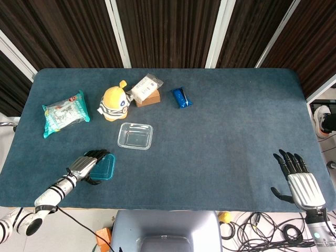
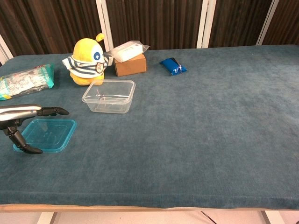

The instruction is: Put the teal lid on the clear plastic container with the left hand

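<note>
The teal lid (image 1: 106,167) (image 2: 49,134) lies flat on the blue table, near the front left. My left hand (image 1: 88,164) (image 2: 21,122) sits at the lid's left edge with its fingers (image 2: 52,111) stretched over the far side and its thumb (image 2: 21,143) by the near corner, apart. It holds nothing that I can see. The clear plastic container (image 1: 135,135) (image 2: 109,96) stands open and empty, a little beyond and to the right of the lid. My right hand (image 1: 298,181) hovers above the front right of the table with its fingers spread and empty.
Behind the container stand a yellow plush toy (image 1: 114,102) (image 2: 88,62), a brown box (image 1: 148,98) (image 2: 130,64) with a white packet on it, and a blue packet (image 1: 181,97) (image 2: 173,66). A teal wipes pack (image 1: 65,112) (image 2: 25,80) lies at the far left.
</note>
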Available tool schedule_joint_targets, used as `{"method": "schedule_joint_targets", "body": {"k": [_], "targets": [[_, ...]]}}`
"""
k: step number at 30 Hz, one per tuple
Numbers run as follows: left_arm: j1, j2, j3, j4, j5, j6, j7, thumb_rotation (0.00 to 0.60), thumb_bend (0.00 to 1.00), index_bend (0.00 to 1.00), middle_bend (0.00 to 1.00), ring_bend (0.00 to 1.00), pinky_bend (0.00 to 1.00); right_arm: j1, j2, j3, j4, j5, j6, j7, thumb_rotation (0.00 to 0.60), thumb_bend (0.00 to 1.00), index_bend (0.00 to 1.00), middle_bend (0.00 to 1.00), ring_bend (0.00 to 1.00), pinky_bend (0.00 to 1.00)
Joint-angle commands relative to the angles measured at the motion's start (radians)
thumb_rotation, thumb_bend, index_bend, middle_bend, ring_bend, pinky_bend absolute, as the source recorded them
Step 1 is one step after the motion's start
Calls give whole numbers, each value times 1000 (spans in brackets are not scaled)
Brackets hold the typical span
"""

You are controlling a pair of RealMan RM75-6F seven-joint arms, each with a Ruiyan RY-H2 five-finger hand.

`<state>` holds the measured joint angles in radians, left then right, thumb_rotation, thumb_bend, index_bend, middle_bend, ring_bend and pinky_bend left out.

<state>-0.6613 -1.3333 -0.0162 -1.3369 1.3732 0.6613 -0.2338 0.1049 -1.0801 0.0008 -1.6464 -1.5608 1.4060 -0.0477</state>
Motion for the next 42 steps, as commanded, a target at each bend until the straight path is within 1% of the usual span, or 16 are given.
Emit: {"method": "schedule_joint_targets", "body": {"k": [1, 8, 17, 19, 20, 22, 23, 24, 27, 29, 30, 33, 39, 42], "targets": [[-4, -8, 2, 5, -10, -5, 16, 600, 187, 0, 0, 0, 0, 0, 0, 0, -1, 0, 0, 0, 600, 154, 0, 0, 0, 0], [-12, -49, 6, 47, -46, -15, 86, 600, 184, 0, 0, 0, 0, -1, -1, -3, -3, -2, 0, -8, 600, 155, 0, 0, 0, 0], [-14, -77, 11, 70, -92, -17, 171, 600, 181, 0, 0, 0, 0, 0, 4, -3, -3, -2, -1, 1, 600, 154, 0, 0, 0, 0], [-12, -85, 12, 78, -101, -11, 189, 600, 180, 0, 13, 9, 25, -1, 6, -3, -3, -2, 1, 5, 600, 154, 0, 0, 0, 0], [-9, -92, 11, 85, -104, 0, 201, 600, 180, 0, 55, 49, 66, -1, 7, -2, -4, -2, 2, 6, 600, 154, 0, 0, 0, 0], [-3, -102, 10, 93, -107, 17, 216, 600, 185, 20, 197, 181, 186, -2, 7, -3, -3, -3, 3, 9, 600, 154, 0, 0, 0, 0], [2, -108, 8, 98, -107, 31, 222, 600, 194, 79, 326, 299, 289, -2, 8, -3, -4, -3, 4, 9, 600, 154, 0, 0, 0, 0], [5, -114, 8, 104, -105, 44, 228, 600, 199, 128, 400, 365, 349, -2, 8, -3, -4, -4, 4, 9, 600, 154, 0, 0, 0, 0], [18, -127, 4, 117, -98, 85, 242, 600, 227, 362, 701, 646, 608, -2, 8, -4, -5, -5, 3, 8, 600, 154, 0, 0, 0, 0], [30, -130, -2, 119, -88, 124, 246, 600, 242, 435, 790, 731, 684, -2, 8, -4, -6, -4, 3, 8, 600, 154, 0, 0, 0, 0], [35, -130, -2, 119, -81, 141, 247, 600, 247, 461, 824, 762, 715, -2, 9, -4, -7, -4, 3, 8, 600, 154, 0, 0, 0, 0], [48, -118, -3, 107, -63, 178, 239, 600, 251, 503, 873, 807, 758, -2, 10, -5, -9, -6, 4, 8, 600, 155, 0, 0, 0, 0], [64, -64, -20, 47, -47, 238, 245, 600, 253, 521, 887, 820, 772, -2, 11, -8, -11, -11, 3, 8, 600, 153, 0, 0, 0, 0], [66, -17, -50, -25, -52, 276, 245, 600, 252, 522, 889, 822, 772, -3, 13, -9, -13, -14, 5, 13, 600, 154, 0, 0, 0, 0]]}}
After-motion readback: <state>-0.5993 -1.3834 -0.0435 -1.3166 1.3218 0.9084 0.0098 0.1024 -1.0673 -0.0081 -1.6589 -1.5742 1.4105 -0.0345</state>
